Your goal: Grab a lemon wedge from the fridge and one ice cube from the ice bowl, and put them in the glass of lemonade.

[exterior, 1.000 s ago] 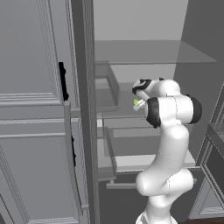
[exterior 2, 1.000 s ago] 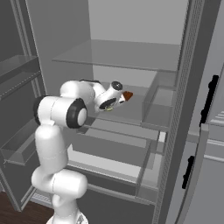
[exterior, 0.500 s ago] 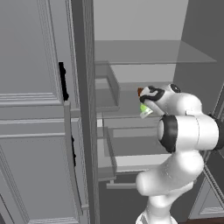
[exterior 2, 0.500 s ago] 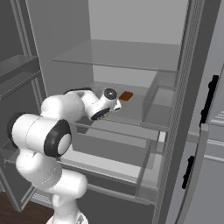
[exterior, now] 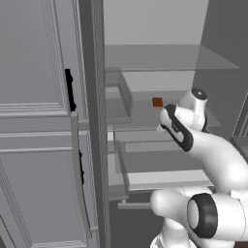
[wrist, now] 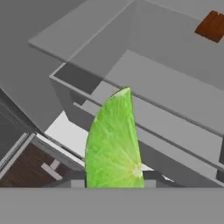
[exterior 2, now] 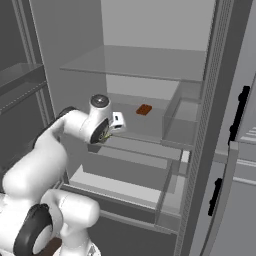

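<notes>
Lemon wedge (wrist: 114,144) sits right in my claw (exterior 2: 106,135), and my claw is closed on it. In the hand view it stands tall at 6 o'clock, bright green with a pale yellow edge, and its tip points to 12 o'clock. From the right base view I can just see a bit of yellow-green in my claw.

My claw is in front of the open fridge (exterior 2: 150,65), just out from the glass shelf (exterior: 145,112). A small brown cube (exterior 2: 144,109) lies on that shelf, at 2 o'clock from my claw in the right base view. In the hand view the cube is far up at 1 o'clock from the wedge. The two are well apart.

Below my claw are the pale drawers (exterior 2: 125,175) of the fridge. Grey cupboards (exterior: 34,121) with black handles stand beside the fridge.
</notes>
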